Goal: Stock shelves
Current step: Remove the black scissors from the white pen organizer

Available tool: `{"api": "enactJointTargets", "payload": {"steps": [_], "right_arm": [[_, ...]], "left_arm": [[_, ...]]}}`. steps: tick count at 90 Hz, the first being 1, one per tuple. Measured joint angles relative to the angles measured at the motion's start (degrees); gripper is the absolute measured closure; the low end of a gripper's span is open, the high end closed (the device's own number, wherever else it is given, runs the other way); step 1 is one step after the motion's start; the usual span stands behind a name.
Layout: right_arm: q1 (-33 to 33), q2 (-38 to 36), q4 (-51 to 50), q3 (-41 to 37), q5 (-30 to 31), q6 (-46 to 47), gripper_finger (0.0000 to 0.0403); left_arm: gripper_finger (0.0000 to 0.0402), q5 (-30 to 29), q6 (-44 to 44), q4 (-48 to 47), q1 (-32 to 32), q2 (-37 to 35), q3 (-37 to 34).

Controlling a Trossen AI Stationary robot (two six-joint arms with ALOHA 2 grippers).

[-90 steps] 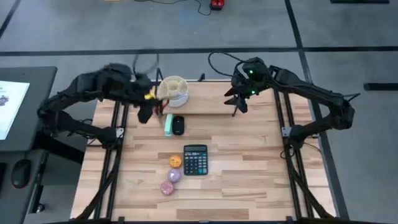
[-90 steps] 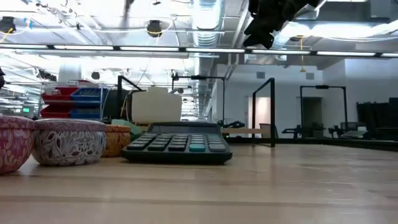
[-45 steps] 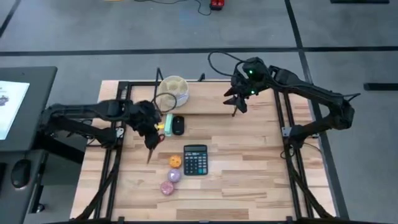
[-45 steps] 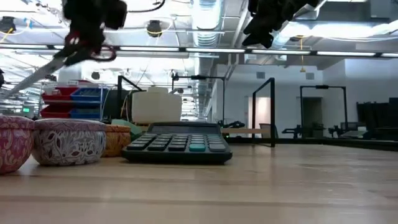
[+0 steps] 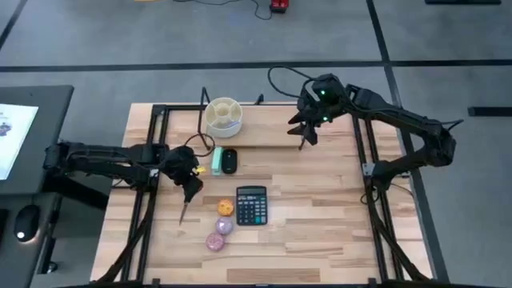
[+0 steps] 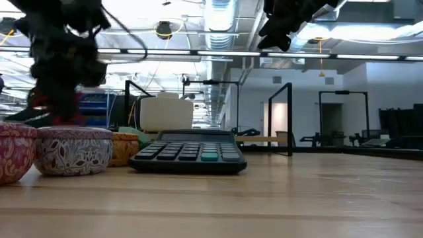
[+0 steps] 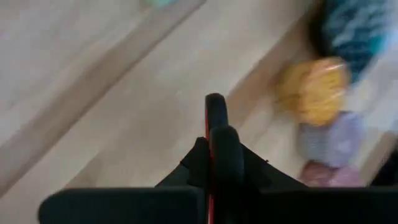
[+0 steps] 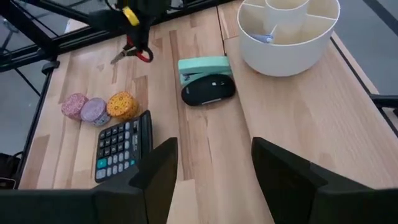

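left gripper (image 5: 189, 186): clenched on scissors (image 5: 185, 210), over the table (image 5: 320, 224) left of the calculator (image 5: 251, 206)
scissors: red-handled, blades pointing toward the table's near edge
right gripper (image 5: 306, 132): fingers spread, holding nothing, hovering above the shelf's right end
shelf (image 5: 264, 132): at the table's back, middle
bowl (image 5: 223, 117): white, divided, on the shelf's left end
mouse (image 5: 230, 161): black, in front of the shelf, beside a green block (image 5: 216, 161)
tins (image 5: 219, 226): three round ones in a row left of the calculator

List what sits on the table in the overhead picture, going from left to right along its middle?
Left gripper holding red-handled scissors, mint green block, black computer mouse, black calculator.
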Motion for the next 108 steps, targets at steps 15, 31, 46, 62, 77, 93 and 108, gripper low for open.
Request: {"api": "enactJointTargets", "payload": {"steps": [15, 31, 46, 62, 77, 93, 108], "right_arm": [[0.0, 0.0, 0.0, 0.0, 0.0, 0.2, 0.0209], [0.4, 0.0, 0.1, 0.0, 0.0, 0.3, 0.0209], [1.1, 0.0, 0.3, 0.0, 0.0, 0.4, 0.0209], [2.2, 0.0, 0.4, 0.0, 0.0, 0.4, 0.0209], [2.7, 0.0, 0.3, 0.0, 0.0, 0.5, 0.0209], [2.7, 0.0, 0.3, 0.0, 0.0, 0.6, 0.0209], [2.7, 0.0, 0.3, 0.0, 0.0, 0.6, 0.0209]], "left_arm": [[0.0387, -2.9, 1.5, -6.3, 1.5, 0.0, -0.2], [0.0378, -6.8, 4.8, -10.9, 2.8, 0.1, -0.4], [0.0372, -10.5, 4.7, -13.0, 3.7, 0.1, -0.3], [0.0371, -16.3, 4.1, -13.6, 5.1, 0.1, -0.3], [0.0370, -17.9, 4.8, -13.9, 7.0, 0.1, -0.3], [0.0355, -18.5, 6.0, -13.9, 8.7, 0.1, -0.2], [0.0299, -19.4, 8.0, -14.0, 10.9, 0.1, 1.3]]}}
